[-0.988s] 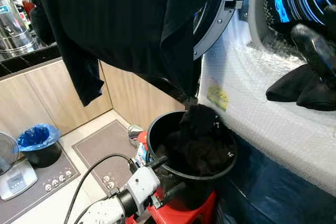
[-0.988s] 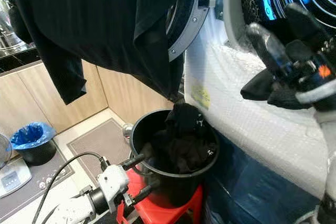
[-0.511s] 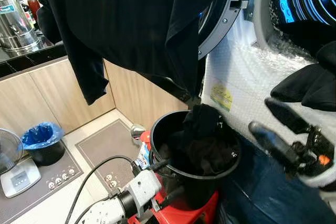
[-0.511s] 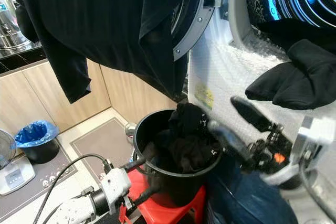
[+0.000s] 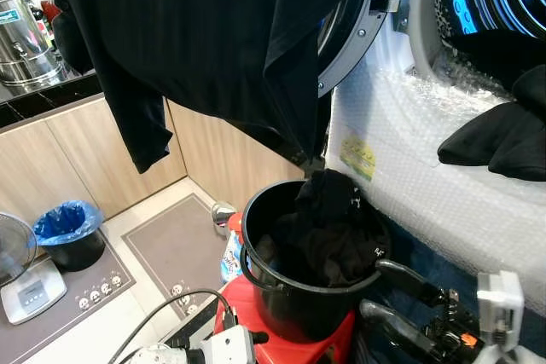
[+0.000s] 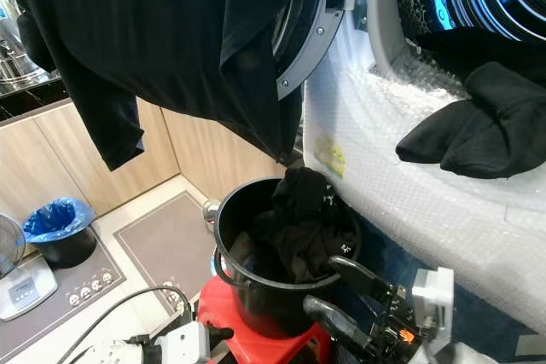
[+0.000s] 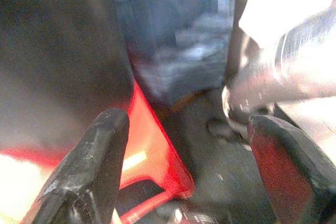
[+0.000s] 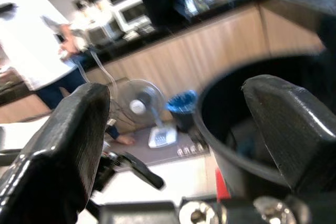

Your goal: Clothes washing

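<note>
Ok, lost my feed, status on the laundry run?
Right gripper open, low beside the black bucket of dark clothes. Left gripper open, low by the red stool. Black garment draped over washer rim.

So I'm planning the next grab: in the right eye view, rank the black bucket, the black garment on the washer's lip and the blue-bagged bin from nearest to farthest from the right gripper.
From the right gripper:
1. Black bucket, right beside it, toward the robot's left.
2. Black garment, above, on the washer's lip.
3. Blue-bagged bin, far left on the floor.
</note>
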`<state>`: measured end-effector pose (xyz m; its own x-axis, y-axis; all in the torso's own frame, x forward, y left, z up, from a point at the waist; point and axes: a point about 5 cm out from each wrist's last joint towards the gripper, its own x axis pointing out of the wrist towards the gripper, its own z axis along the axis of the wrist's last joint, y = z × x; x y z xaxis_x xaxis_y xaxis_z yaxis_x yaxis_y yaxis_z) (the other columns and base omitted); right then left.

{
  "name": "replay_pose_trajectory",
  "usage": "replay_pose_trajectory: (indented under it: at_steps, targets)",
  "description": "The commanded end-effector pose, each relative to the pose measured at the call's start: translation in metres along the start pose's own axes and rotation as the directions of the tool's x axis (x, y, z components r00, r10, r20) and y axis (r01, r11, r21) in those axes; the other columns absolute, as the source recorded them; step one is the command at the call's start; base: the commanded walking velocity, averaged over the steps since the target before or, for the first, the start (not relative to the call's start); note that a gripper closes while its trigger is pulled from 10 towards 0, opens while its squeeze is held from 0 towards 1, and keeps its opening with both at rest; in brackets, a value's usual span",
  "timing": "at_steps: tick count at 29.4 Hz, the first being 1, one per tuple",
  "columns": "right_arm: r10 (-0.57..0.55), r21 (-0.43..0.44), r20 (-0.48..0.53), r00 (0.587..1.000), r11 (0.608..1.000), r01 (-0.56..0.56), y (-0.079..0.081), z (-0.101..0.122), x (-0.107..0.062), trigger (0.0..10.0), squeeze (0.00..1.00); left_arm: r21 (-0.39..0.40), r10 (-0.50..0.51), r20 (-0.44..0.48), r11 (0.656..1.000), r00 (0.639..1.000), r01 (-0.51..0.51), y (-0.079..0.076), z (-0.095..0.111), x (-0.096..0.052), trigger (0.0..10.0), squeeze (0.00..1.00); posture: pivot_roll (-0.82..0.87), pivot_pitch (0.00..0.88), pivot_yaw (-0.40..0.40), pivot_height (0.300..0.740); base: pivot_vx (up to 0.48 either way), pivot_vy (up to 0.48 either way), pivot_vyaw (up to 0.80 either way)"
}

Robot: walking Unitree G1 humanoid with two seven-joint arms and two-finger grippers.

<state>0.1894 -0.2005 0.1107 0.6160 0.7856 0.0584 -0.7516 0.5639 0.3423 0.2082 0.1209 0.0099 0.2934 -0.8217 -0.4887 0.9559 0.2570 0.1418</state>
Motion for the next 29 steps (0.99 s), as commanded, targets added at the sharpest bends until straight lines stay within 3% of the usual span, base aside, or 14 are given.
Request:
replay_pose_trajectory:
  at_steps: [1, 4, 14, 16, 20, 22, 23, 25, 29]
  targets:
    - [-0.056, -0.004, -0.017, 0.998, 0.998, 0.056, -0.006, -0.01, -0.002, 10.0, 0.0, 0.013, 0.002, -0.056, 1.0, 0.998, -0.002, -0.002, -0.01, 0.001, 10.0, 0.0, -0.14, 0.064, 0.082, 0.74, 0.0, 0.0, 0.0]
    - [-0.209, 0.034, -0.048, 0.977, 0.977, 0.21, -0.024, -0.036, -0.008, 10.0, 0.0, -0.021, 0.088, -0.113, 0.996, 0.99, -0.091, 0.0, -0.024, 0.008, 10.0, 0.0, -0.15, 0.057, 0.081, 0.74, 0.0, 0.0, 0.0]
    - [-0.416, 0.048, -0.069, 0.907, 0.906, 0.42, -0.047, -0.067, -0.013, 10.0, 0.0, -0.089, 0.26, -0.168, 0.957, 0.951, -0.277, 0.01, -0.039, 0.014, 10.0, 0.0, -0.16, 0.044, 0.075, 0.74, 0.0, 0.0, 0.0]
    - [-0.492, 0.038, -0.094, 0.866, 0.867, 0.496, -0.055, -0.08, -0.016, 10.0, 0.0, -0.111, 0.316, -0.192, 0.934, 0.929, -0.34, 0.013, -0.043, 0.015, 10.0, 0.0, -0.16, 0.04, 0.074, 0.74, 0.0, 0.0, 0.0]
    - [-0.532, 0.04, -0.111, 0.839, 0.841, 0.539, -0.059, -0.092, -0.017, 10.0, 0.0, -0.149, 0.359, -0.206, 0.908, 0.91, -0.392, 0.015, -0.045, 0.018, 10.0, 0.0, -0.16, 0.039, 0.072, 0.74, 0.0, 0.0, 0.0]
    - [-0.588, 0.037, -0.148, 0.795, 0.8, 0.598, -0.062, -0.107, -0.02, 10.0, 0.0, -0.142, 0.393, -0.236, 0.891, 0.889, -0.432, 0.015, -0.049, 0.019, 10.0, 0.0, -0.15, 0.04, 0.073, 0.74, 0.0, 0.0, 0.0]
    - [-0.588, 0.037, -0.148, 0.795, 0.8, 0.598, -0.062, -0.107, -0.02, 10.0, 0.0, -0.142, 0.393, -0.236, 0.891, 0.889, -0.432, 0.015, -0.049, 0.019, 10.0, 0.0, -0.15, 0.04, 0.073, 0.74, 0.0, 0.0, 0.0]
    - [-0.629, 0.04, -0.186, 0.755, 0.763, 0.646, -0.063, -0.12, -0.023, 10.0, 0.0, -0.159, 0.425, -0.268, 0.866, 0.865, -0.475, 0.014, -0.053, 0.021, 10.0, 0.0, -0.15, 0.041, 0.073, 0.74, 0.0, 0.0, 0.0]
    - [-0.68, 0.03, -0.227, 0.697, 0.711, 0.703, -0.066, -0.132, -0.028, 10.0, 0.0, -0.163, 0.439, -0.303, 0.851, 0.846, -0.5, 0.01, -0.057, 0.023, 10.0, 0.0, -0.14, 0.047, 0.075, 0.74, 0.0, 0.0, 0.0]
